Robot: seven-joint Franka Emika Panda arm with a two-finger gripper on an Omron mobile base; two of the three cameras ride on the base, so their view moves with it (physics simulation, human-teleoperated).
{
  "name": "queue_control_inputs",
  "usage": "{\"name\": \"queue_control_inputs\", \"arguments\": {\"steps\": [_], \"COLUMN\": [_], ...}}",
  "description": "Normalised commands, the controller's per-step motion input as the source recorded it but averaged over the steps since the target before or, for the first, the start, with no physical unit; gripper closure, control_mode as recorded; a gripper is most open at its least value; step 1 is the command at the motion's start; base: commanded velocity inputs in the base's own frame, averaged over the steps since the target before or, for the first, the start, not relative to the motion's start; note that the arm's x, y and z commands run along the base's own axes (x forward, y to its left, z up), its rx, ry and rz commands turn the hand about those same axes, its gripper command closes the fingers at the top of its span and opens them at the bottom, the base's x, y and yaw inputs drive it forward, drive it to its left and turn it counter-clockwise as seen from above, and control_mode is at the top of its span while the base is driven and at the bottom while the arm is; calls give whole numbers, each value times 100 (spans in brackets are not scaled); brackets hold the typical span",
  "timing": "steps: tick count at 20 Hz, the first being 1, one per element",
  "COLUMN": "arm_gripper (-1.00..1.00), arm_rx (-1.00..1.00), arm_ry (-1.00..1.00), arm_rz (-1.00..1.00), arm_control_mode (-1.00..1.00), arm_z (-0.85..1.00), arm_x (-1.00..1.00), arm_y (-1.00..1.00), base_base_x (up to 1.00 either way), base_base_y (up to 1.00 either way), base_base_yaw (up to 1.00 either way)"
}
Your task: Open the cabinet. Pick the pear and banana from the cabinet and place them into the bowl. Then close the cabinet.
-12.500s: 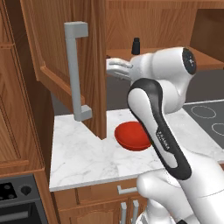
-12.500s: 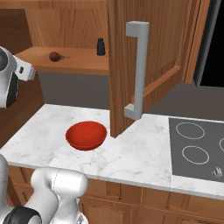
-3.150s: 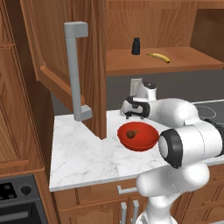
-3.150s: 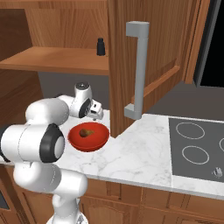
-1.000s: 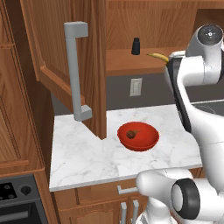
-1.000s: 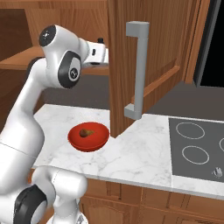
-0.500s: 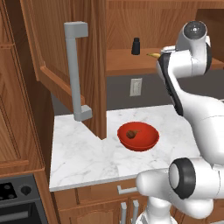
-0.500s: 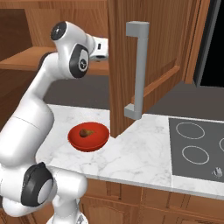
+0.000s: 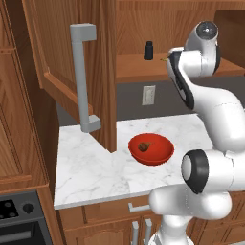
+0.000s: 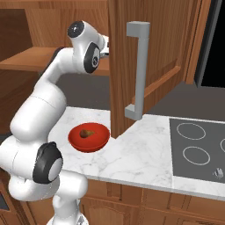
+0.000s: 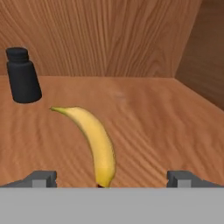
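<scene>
I have the gripper (image 11: 111, 178) spread wide inside the cabinet (image 9: 62, 62), its two finger tips standing well apart with nothing pinched between them. In the hand view the banana (image 11: 91, 141) lies flat on the wooden shelf (image 11: 144, 118), its near end between the tips and its far tip curving off toward a small black bottle (image 11: 22, 75) that stands upright near the back wall. From the left base view I see the arm reaching up to the shelf, just right of that bottle. The left cabinet door hangs open with its grey bar handle (image 9: 84, 76) facing out. Down on the marble counter (image 9: 91, 167) the red bowl (image 9: 150, 149) sits with the pear (image 9: 143, 146) resting in it.
</scene>
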Motion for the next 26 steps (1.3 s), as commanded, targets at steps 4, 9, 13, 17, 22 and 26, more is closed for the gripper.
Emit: {"name": "queue_control_inputs", "arguments": {"steps": [4, 9, 13, 17, 22, 26], "arm_gripper": [-100, -100, -100, -100, -100, -100], "arm_rx": [11, 1, 0, 0, 0, 0], "arm_ry": [0, 0, 0, 0, 0, 0], "arm_rz": [10, 2, 0, 0, 0, 0], "arm_control_mode": [-100, -100, -100, -100, -100, -100], "arm_z": [-6, 0, -16, -25, -23, -8], "arm_x": [47, 6, 15, 10, 13, 21], "arm_y": [0, -2, 0, 0, 0, 0], "base_base_x": [0, 0, 0, 0, 0, 0], "base_base_y": [0, 0, 0, 0, 0, 0], "base_base_yaw": [0, 0, 0, 0, 0, 0]}}
